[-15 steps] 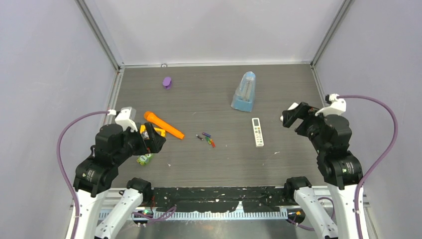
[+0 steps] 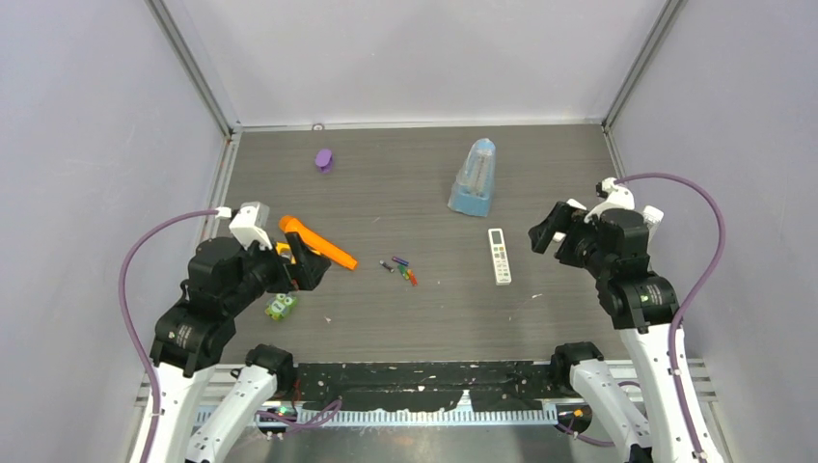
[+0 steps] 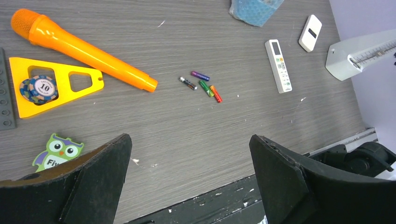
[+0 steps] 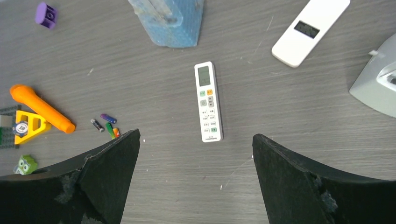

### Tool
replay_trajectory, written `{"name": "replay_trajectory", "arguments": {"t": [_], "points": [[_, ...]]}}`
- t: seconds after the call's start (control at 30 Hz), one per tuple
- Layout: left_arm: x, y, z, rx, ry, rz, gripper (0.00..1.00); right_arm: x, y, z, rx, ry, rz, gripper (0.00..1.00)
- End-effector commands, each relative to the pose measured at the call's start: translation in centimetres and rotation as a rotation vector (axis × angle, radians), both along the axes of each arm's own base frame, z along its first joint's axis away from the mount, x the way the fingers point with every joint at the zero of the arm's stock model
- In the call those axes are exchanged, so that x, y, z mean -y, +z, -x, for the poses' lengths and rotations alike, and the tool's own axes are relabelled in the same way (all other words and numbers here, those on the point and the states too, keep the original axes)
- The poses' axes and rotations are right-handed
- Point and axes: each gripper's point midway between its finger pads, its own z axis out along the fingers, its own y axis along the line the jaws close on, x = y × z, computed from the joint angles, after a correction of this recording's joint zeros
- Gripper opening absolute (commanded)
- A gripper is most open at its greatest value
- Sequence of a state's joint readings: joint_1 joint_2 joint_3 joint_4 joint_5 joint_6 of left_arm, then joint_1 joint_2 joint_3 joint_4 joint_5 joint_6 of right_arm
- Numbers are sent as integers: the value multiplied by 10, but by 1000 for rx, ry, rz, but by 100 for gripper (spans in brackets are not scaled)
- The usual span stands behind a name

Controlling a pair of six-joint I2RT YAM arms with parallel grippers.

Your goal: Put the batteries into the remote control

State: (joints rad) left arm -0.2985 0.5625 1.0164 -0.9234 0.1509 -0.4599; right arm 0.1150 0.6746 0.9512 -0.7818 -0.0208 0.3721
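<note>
Near one remote control (image 3: pixel 279 66) lie four batteries (image 3: pixel 206 88).

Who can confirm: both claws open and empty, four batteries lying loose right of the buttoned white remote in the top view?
Wrong side. The top external view shows the batteries lying loose left of the buttoned white remote, toward the orange microphone. The left claw and right claw are open and empty.
</note>
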Motion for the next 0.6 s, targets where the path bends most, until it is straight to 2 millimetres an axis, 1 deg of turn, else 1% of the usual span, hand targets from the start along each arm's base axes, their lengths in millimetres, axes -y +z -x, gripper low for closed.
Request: {"name": "replay_trajectory", "arguments": {"t": [0.0,0.03,0.07,0.1,0.13,0.17,0.2,0.23,0.27,0.3,0.33,0.37,0.4,0.43,0.53,0.57], "points": [[3,15,-12,82,-3,18,99,-4,-12,-6,-3,7,-16,95],[1,15,-12,78,7,14,100,-2,-21,-7,-19,-1,-10,95],[1,15,-13,77,9,13,100,-2,-25,-10,-18,0,-6,95],[1,15,-13,80,8,16,99,-1,-37,-11,-46,-6,3,95],[2,15,-13,83,7,18,100,-1,-40,-15,-45,-5,6,95],[3,16,-13,94,3,24,100,-3,-53,-17,-80,6,9,96],[4,17,-15,112,1,29,100,-4,-56,-21,-77,13,14,96],[4,16,-16,123,1,34,100,-4,-70,-23,-115,11,24,97],[5,17,-17,139,1,40,100,-6,-74,-28,-113,18,29,97],[5,19,-18,158,1,47,100,-5,-88,-30,-151,7,49,97],[6,19,-19,168,1,53,100,-6,-92,-34,-158,3,67,98],[6,20,-21,179,3,62,100,-7,-103,-36,-195,6,80,99],[7,20,-22,186,2,70,100,-10,-107,-38,-203,10,98,99],[9,21,-24,191,0,82,100,-12,-115,-39,-234,11,112,100],[14,18,-28,178,0,117,100,-18,-133,-42,-288,19,159,95],[16,18,-30,177,0,126,100,-20,-135,-44,-289,25,162,95]]}}
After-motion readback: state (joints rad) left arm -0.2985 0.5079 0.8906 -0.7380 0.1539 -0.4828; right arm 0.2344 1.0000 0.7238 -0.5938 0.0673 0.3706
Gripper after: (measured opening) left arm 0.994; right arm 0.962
